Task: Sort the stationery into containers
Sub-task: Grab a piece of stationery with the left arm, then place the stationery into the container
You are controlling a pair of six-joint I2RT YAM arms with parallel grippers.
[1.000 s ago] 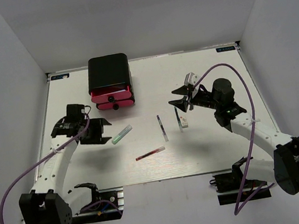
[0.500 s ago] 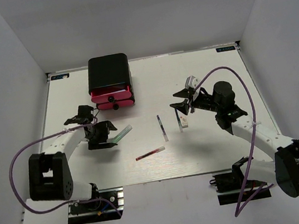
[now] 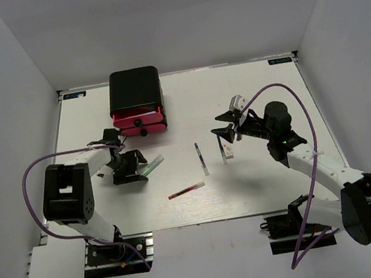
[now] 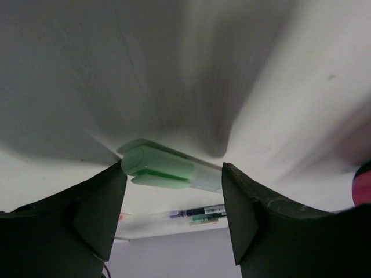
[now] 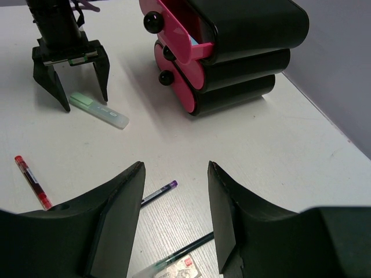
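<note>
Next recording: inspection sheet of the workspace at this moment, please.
Surface: white table, no spills seen.
Job's things: green marker, red pen, two thin dark pens and small white block lie loose on the table; drawer box at the far side, top drawer pulled partly out.
Clutter: nothing seen.
Grippers: left gripper open, fingers either side of the green marker; right gripper open, empty.
Cables: purple cables loop from both arms, off the items.
Surroundings: grey walls, nothing else seen.
</note>
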